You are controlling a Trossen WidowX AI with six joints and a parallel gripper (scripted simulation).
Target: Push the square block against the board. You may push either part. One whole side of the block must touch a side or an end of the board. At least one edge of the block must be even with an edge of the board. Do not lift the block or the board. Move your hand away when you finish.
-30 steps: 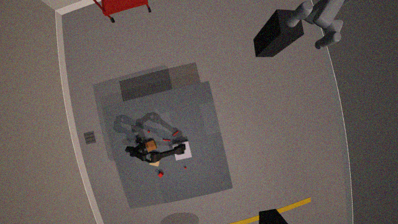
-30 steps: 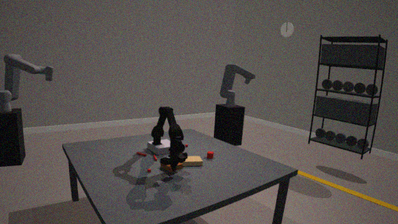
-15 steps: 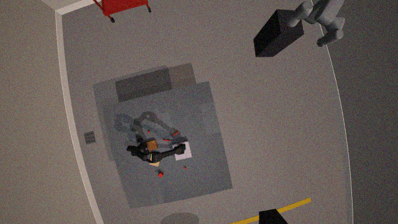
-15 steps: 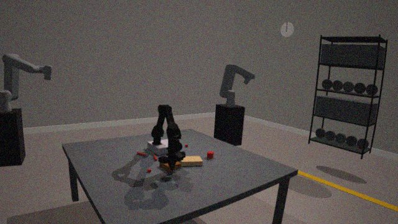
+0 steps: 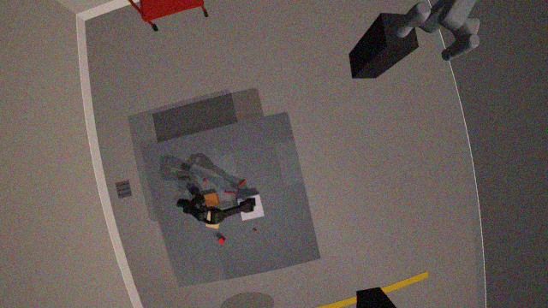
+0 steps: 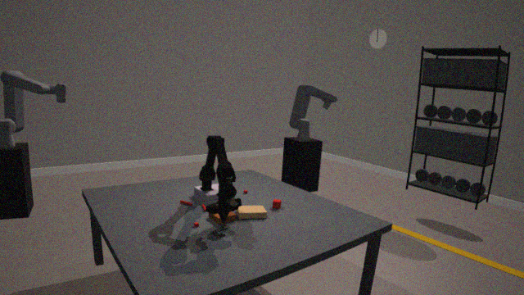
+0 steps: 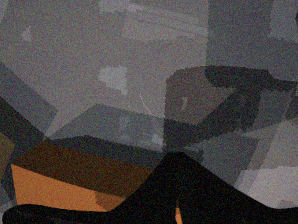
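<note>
The orange square block (image 5: 211, 199) (image 6: 232, 218) (image 7: 55, 191) lies flat on the table, partly behind the gripper in the exterior view. The pale tan board (image 5: 212, 226) (image 6: 252, 212) lies flat beside it, partly under the arm in the top view. In the exterior view the two look very close, but the arm hides the place between them in the top view, so I cannot tell whether they touch or whether edges are even. My gripper (image 6: 223, 220) (image 7: 174, 159) is shut and empty, low at the block's side away from the arm's base. An orange sliver shows past its fingers in the wrist view.
The arm's white base plate (image 5: 253, 215) stands beyond the block. A red cube (image 5: 221, 240) (image 6: 277, 203) lies past the board. Small red pieces (image 5: 255, 230) (image 6: 196, 224) and thin red bars (image 5: 241, 183) (image 6: 186, 202) lie around on the grey table (image 5: 274, 239) (image 6: 311, 229).
</note>
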